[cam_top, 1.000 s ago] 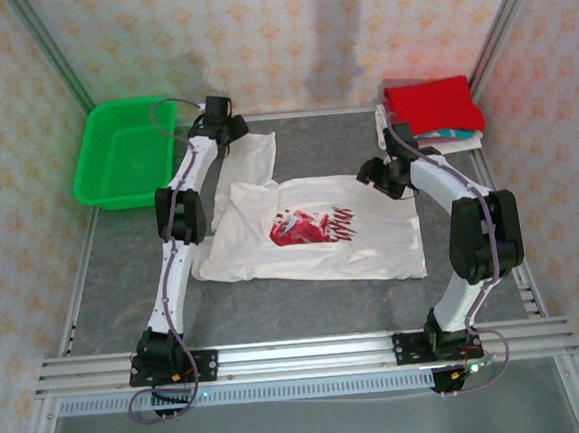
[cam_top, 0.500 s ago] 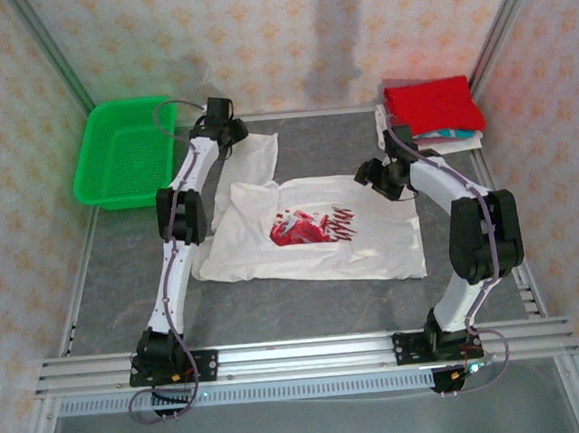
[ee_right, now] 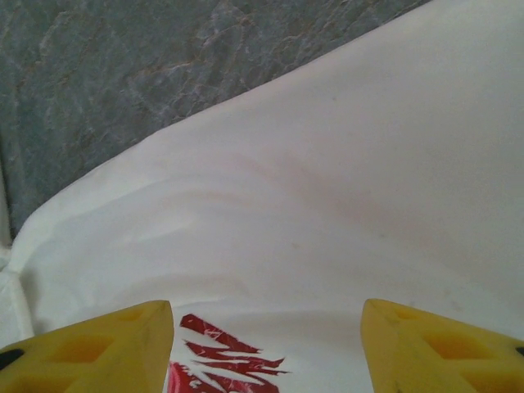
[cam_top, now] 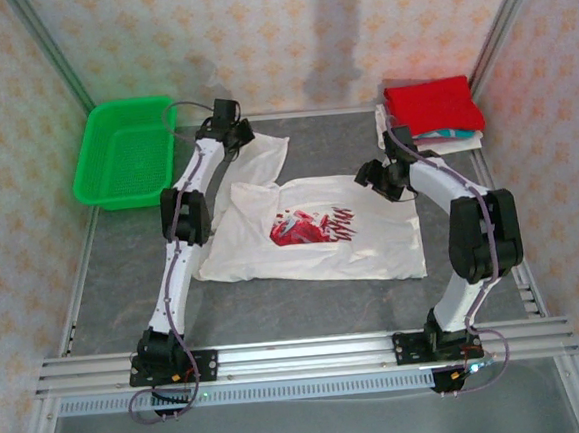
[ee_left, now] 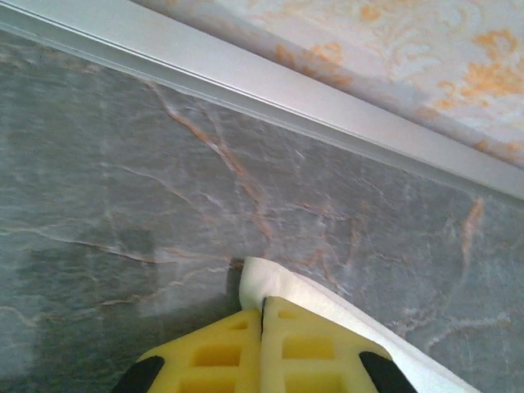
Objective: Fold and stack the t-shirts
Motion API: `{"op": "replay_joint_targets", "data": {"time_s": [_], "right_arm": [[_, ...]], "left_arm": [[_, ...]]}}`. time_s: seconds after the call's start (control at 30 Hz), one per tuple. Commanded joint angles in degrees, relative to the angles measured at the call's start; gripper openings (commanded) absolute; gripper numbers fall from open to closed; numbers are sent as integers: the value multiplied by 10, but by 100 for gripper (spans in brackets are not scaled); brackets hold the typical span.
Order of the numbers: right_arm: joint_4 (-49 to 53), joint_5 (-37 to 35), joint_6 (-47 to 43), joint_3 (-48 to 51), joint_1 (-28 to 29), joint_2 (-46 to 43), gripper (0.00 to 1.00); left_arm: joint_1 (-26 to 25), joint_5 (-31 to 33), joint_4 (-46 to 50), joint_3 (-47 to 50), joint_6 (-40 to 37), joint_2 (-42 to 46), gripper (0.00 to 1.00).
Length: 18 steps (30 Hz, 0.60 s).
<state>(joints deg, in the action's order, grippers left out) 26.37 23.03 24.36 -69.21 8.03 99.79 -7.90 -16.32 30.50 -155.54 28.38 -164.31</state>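
Light is bright, even, soft. A faint shadow darkens the table just left of the left gripper. Wrist views blur slightly.

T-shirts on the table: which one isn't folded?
The cream-white t-shirt with the red splatter graphic, spread flat mid-table. The red t-shirt tops a folded stack at the far right corner.
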Motion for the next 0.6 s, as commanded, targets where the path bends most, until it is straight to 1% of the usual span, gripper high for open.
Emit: {"op": "replay_joint_targets", "data": {"time_s": [0.0, 0.07, 0.2, 0.3, 0.57], "right_arm": [[38, -55, -22, -31, -5, 22, 63], [46, -62, -24, -47, -14, 33, 64], [48, -42, -14, -70, -44, 53, 63], [56, -52, -18, -84, -54, 63, 64], [151, -154, -41, -157, -60, 117, 64]], "left_arm": [[6, -9, -1, -6, -13, 32, 0], [10, -13, -10, -7, -16, 47, 0], [13, -21, -27, -6, -22, 74, 0], [14, -24, -32, -5, -31, 92, 0], [14, -33, -30, -5, -55, 116, 0]]}}
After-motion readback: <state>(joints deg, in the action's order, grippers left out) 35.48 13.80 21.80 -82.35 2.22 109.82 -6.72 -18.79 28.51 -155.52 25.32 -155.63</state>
